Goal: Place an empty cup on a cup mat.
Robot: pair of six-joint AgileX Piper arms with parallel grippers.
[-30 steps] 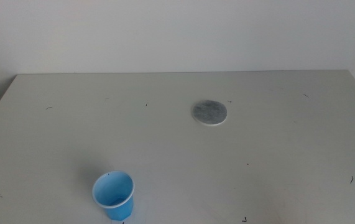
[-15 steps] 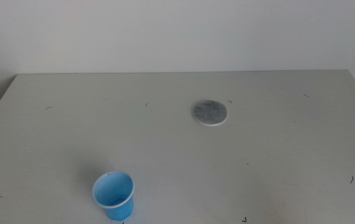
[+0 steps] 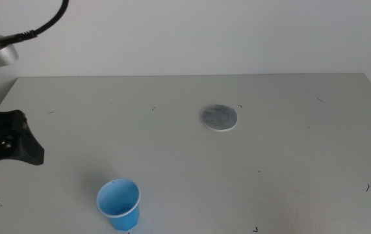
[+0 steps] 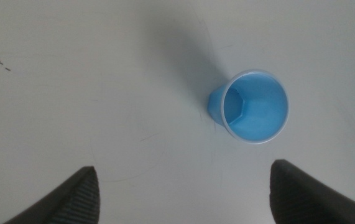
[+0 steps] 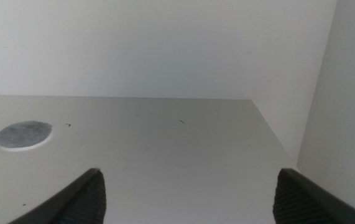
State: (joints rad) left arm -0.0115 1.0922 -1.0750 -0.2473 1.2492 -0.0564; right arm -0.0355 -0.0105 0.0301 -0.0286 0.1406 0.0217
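- The left gripper [image 3: 3, 140] was seen at the nine o'clock edge of the middle view, raised above the table, with a dark cable arching over it.
- Its jaws were held wide apart and nothing was gripped between them.
- The right gripper [image 5: 186, 199] was kept out of the middle view, with its jaws likewise spread wide and nothing held.

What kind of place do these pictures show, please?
Probably a robot test bench in a lab: a plain grey table against a bare white wall, holding only a blue cup and a cup mat, with the left pincer entering.
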